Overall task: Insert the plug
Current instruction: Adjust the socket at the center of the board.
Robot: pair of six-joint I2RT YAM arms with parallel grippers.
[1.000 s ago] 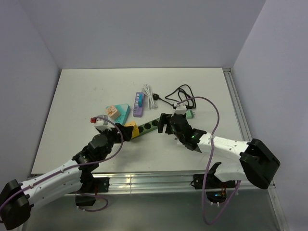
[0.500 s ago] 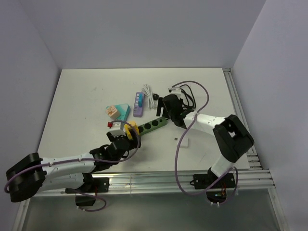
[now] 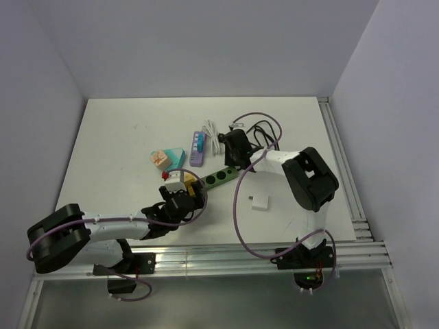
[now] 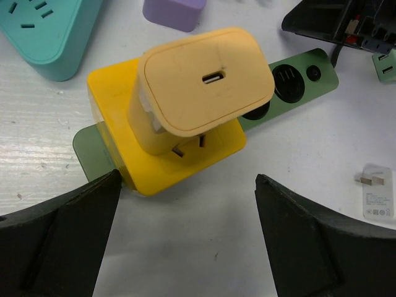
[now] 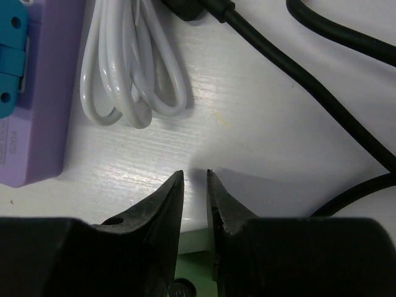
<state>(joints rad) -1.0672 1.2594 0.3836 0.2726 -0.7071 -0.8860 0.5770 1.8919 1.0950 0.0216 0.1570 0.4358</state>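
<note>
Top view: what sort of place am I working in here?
Probably a lab test cell: a white table boxed by plain walls, with a green strip and a charger laid out for plugging practice.

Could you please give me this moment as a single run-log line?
left tool open, facing charger | charger standing on yellow adapter atop green strip, seating unclear | right tool nearly shut, near white cable

Top external: high, rear, looking down.
Left wrist: close; shares green strip [image 4: 322, 83].
Right wrist: close; shares purple strip [image 5: 37, 93].
</note>
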